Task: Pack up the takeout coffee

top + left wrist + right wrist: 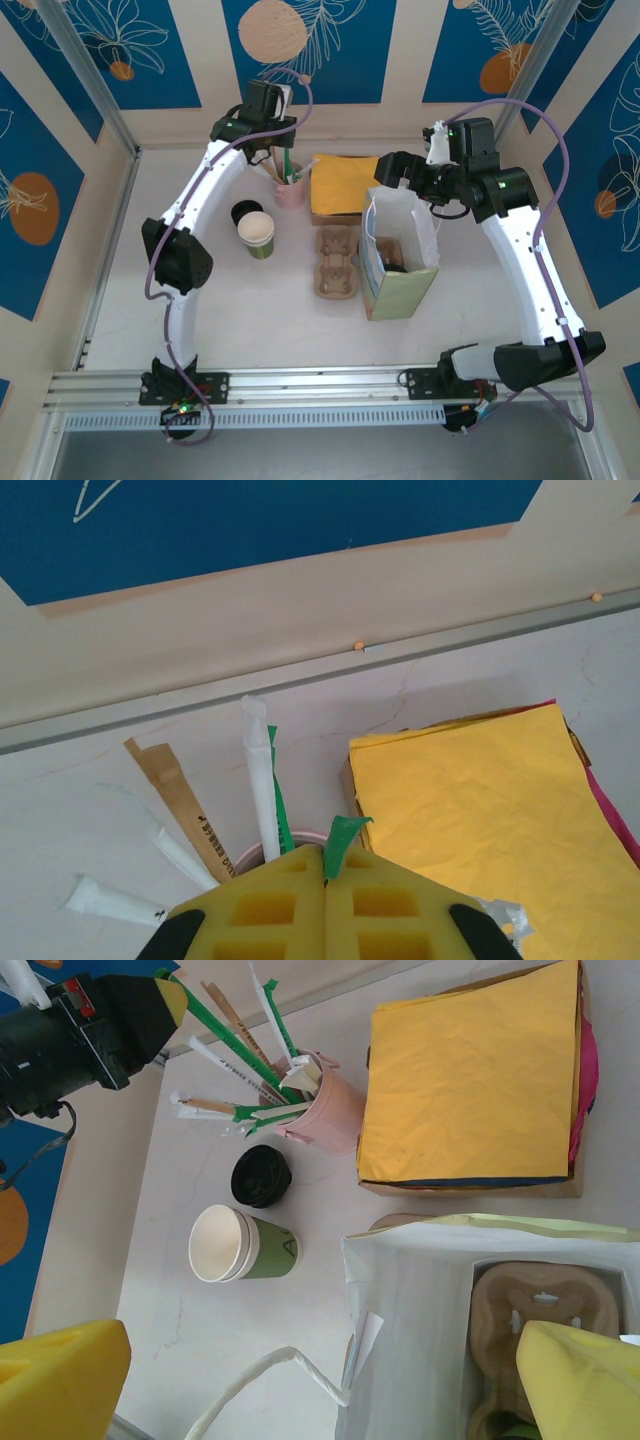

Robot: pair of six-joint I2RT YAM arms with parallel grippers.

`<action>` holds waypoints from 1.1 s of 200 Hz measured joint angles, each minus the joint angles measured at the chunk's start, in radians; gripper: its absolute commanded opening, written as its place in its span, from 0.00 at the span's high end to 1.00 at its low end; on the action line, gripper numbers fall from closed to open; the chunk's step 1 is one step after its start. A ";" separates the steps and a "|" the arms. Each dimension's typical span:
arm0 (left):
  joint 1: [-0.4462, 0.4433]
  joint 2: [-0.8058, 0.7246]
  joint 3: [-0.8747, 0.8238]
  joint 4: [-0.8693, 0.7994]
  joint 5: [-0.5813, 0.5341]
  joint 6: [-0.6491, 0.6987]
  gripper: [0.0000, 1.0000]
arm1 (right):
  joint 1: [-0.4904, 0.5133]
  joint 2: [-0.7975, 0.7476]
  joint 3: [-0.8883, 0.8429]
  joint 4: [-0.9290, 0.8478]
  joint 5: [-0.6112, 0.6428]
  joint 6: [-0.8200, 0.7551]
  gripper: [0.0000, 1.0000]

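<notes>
Over straw cup (290, 190): left jaws clenched on green straw (345, 832)
Rightward, in bag (400, 295): takeout coffee (397, 264), seemingly set below released right jaws

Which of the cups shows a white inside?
The lidless green cup; the black lid beside it is loose, and the pink cup holds straws.

The left arm's pincer (280, 140) is hovering over a pink cup of wrapped straws (291, 190), a green-wrapped straw (287, 165) rising toward it. The right arm's pincer (388, 178) is hanging above an open white-and-green paper bag (400, 280) (upright on the white tabletop (260, 320)). A brown moulded-cardboard cup carrier (337, 262) is lying just beside the bag; a loose black lid is lying beside a lidless green paper cup (257, 235).
</notes>
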 measured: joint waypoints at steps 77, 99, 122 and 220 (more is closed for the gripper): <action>0.000 -0.051 0.003 0.000 0.000 -0.004 1.00 | -0.001 -0.002 0.000 0.000 0.000 0.000 0.01; 0.000 -0.072 0.005 0.000 0.000 -0.004 1.00 | -0.001 -0.004 0.000 0.000 0.000 0.001 0.01; 0.000 -0.096 0.009 0.001 0.000 -0.004 1.00 | 0.000 -0.008 0.000 0.001 0.000 0.002 0.01; -0.008 -0.217 0.011 0.033 0.000 -0.008 1.00 | 0.005 -0.042 -0.010 0.015 0.000 0.008 0.01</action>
